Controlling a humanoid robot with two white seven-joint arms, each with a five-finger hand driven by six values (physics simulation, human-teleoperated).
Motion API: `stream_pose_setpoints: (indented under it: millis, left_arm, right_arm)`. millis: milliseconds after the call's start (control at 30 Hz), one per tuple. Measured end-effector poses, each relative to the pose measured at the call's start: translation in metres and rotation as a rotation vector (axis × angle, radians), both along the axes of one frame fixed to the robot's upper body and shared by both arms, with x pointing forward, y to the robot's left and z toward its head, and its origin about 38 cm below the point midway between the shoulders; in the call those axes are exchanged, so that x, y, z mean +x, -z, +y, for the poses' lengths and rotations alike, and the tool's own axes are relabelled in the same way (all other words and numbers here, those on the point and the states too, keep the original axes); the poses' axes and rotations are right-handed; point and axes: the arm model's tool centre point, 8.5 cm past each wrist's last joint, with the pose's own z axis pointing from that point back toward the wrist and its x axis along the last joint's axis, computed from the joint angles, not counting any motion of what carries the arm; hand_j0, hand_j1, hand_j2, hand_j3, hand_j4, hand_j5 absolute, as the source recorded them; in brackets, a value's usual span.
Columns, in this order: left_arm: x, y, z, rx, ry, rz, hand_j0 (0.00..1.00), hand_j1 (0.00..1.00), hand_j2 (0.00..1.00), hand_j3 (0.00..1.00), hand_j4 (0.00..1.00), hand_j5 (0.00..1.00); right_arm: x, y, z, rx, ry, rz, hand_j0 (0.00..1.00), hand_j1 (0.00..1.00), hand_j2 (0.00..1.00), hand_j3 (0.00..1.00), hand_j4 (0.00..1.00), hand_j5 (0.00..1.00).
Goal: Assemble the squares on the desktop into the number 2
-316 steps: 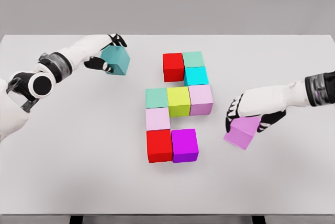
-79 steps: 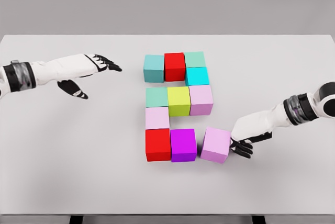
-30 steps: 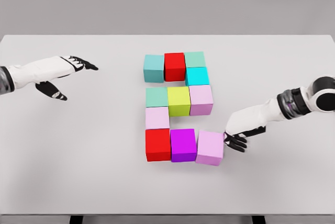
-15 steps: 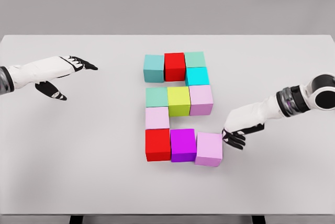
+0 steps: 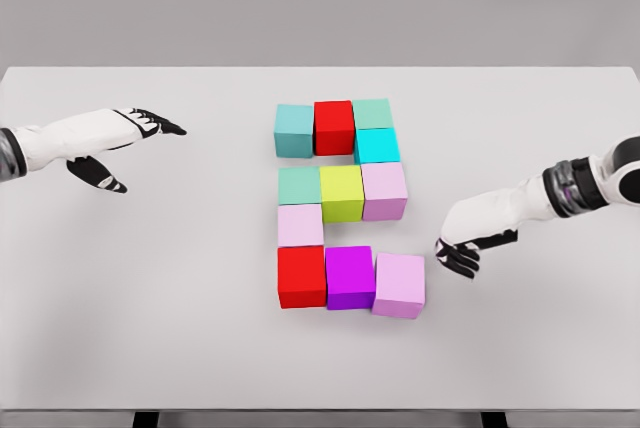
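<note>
Coloured cubes lie on the white table in the shape of a 2. The top row is a teal cube, a red cube and a mint cube, with a cyan cube below the mint one. The middle row holds a green cube, a yellow-green cube and a pale pink cube. A light pink cube sits under the green one. The bottom row is a red cube, a magenta cube and a lilac cube, slightly skewed. My right hand hovers open just right of the lilac cube, apart from it. My left hand is open at far left.
The white table ends at a front edge near the bottom of the view. A grey wall stands behind it. Both forearms reach in from the picture's sides above the tabletop.
My right hand has let go of the lilac cube and drawn back to the right and slightly up. The lilac cube stays beside the magenta cube. The left hand has not moved.
</note>
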Motion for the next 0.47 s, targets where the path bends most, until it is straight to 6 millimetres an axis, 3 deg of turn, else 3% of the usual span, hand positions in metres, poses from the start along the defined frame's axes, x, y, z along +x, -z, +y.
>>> stream_pose_setpoints:
  millis: [100,200,300,433,467]
  left_arm:
    - [0.0,0.0,0.001,0.001,-0.001,0.0,1.0,1.0,1.0,1.0,1.0,1.0]
    - [0.0,-0.001,0.001,0.002,-0.002,-0.001,1.0,1.0,1.0,1.0,1.0,1.0]
    - [0.0,-0.001,0.002,0.001,-0.003,-0.001,1.0,1.0,1.0,1.0,1.0,1.0]
    - [0.001,0.0,0.004,0.002,-0.01,0.001,1.0,1.0,1.0,1.0,1.0,1.0]
    - [0.0,0.001,0.004,0.002,-0.011,0.003,1.0,1.0,1.0,1.0,1.0,1.0]
  right_arm:
    - [0.003,-0.007,-0.011,-0.003,0.027,-0.02,0.12,0.12,0.12,0.12,0.12,0.12]
    - [0.015,-0.016,-0.041,-0.024,0.116,-0.055,0.18,0.18,0.18,0.18,0.18,0.18]
    - [0.031,-0.035,-0.067,-0.025,0.201,-0.115,0.51,0.51,0.51,0.51,0.51,0.51]
    - [0.043,-0.056,-0.079,-0.028,0.24,-0.188,1.0,1.0,1.0,1.0,1.0,1.0]
    - [0.045,-0.059,-0.08,-0.028,0.243,-0.2,1.0,1.0,1.0,1.0,1.0,1.0]
